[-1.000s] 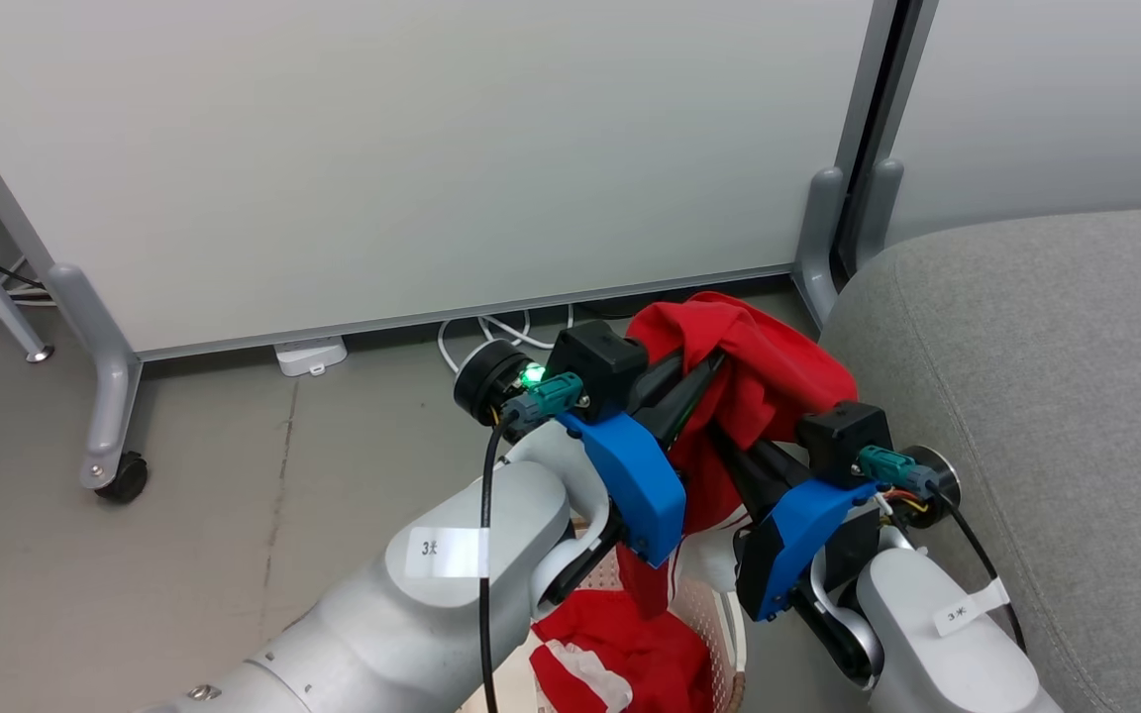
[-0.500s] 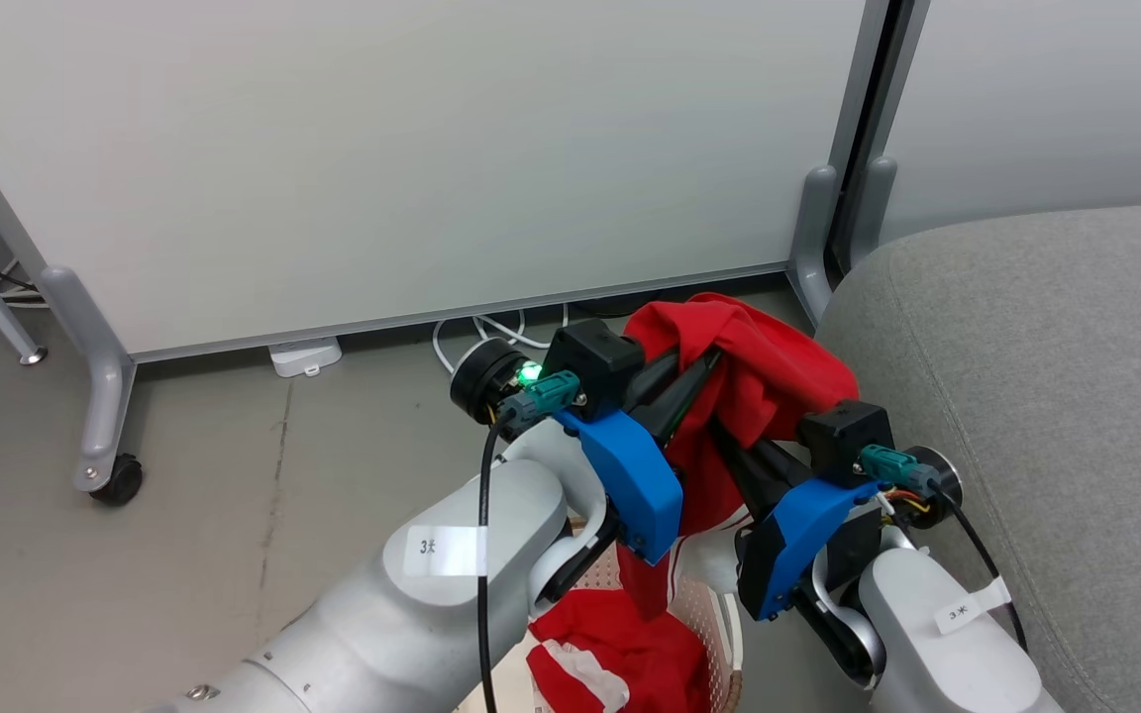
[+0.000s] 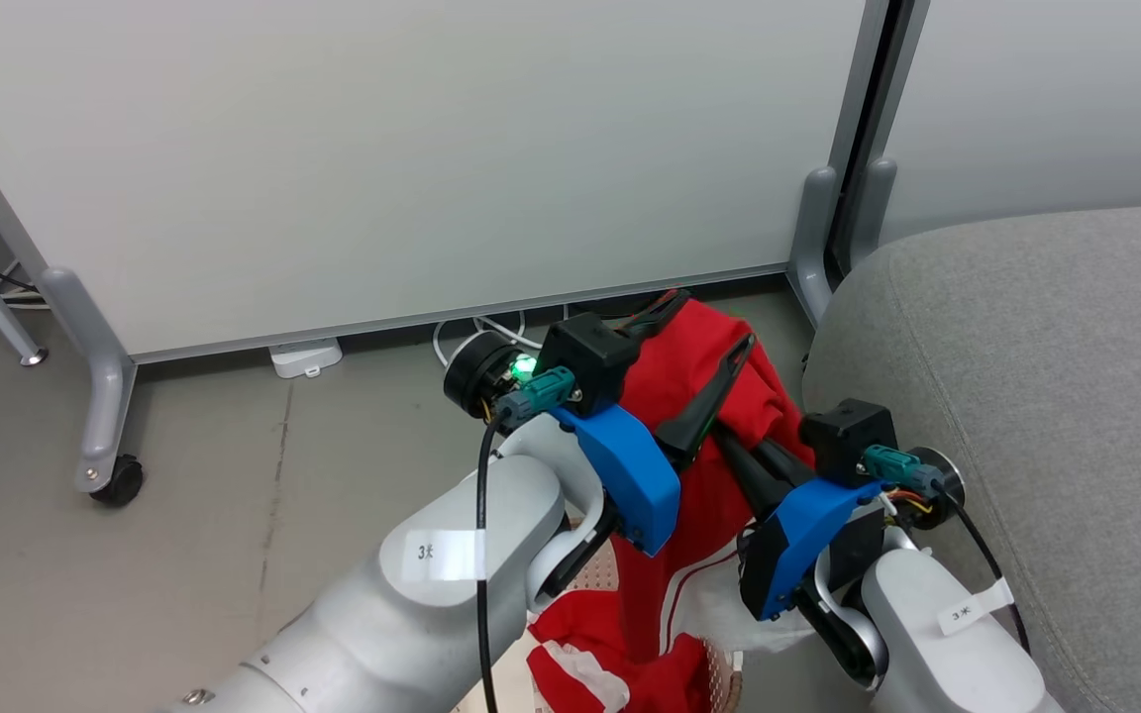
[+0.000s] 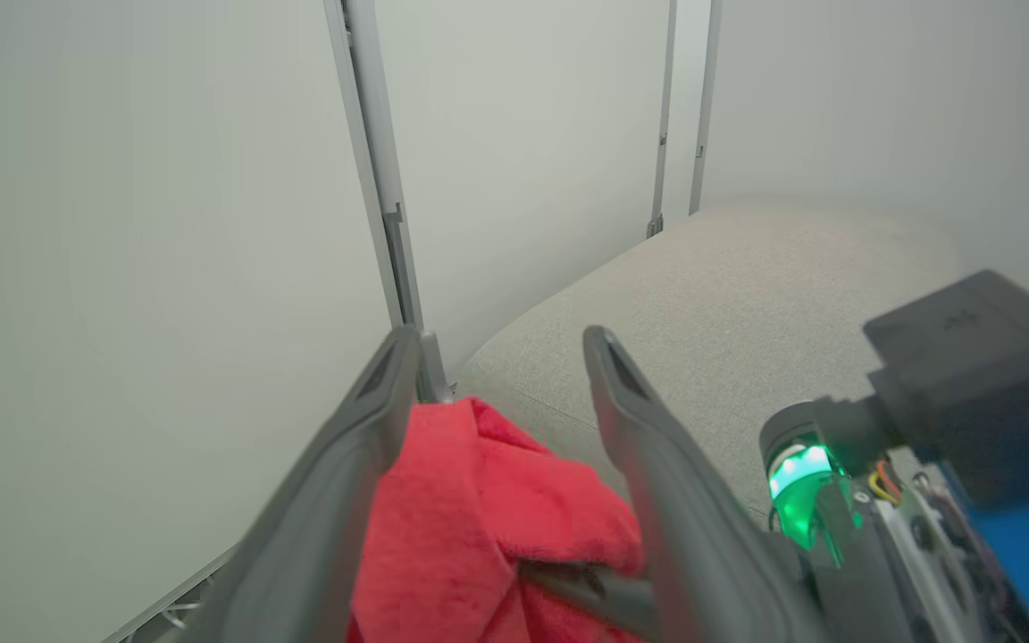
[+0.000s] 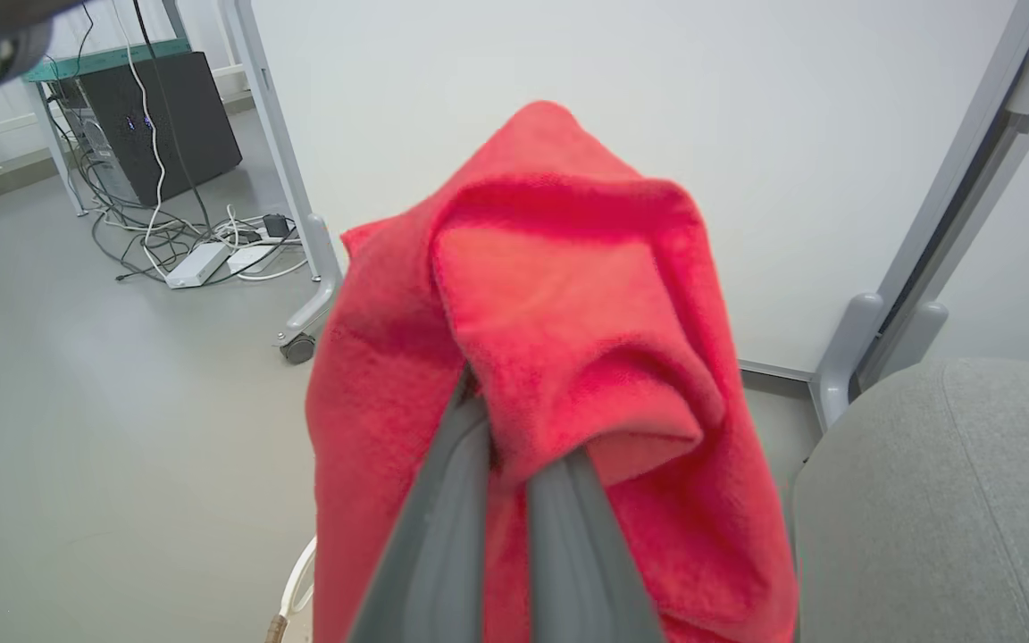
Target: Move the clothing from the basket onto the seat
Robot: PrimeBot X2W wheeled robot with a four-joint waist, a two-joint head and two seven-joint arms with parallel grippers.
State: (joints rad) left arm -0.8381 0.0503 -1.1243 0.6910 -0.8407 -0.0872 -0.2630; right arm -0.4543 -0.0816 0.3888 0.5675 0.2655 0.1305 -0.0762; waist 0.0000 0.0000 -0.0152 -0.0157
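A bright red garment with white trim hangs from my right gripper, which is shut on it beside the grey seat. In the right wrist view the cloth drapes over both fingers and hides their tips. My left gripper stands open around the garment's top, its fingers spread on either side of the red fabric. Below, another red garment with white stripes lies in the cream perforated basket.
White partition panels on grey castered feet stand behind, with a gap between them. A power strip and cables lie on the grey floor. A dark computer case and more cables are off to the left.
My left gripper has opened and let go of the red garment. The cloth has dropped off its bunched peak and hangs longer from my right gripper.
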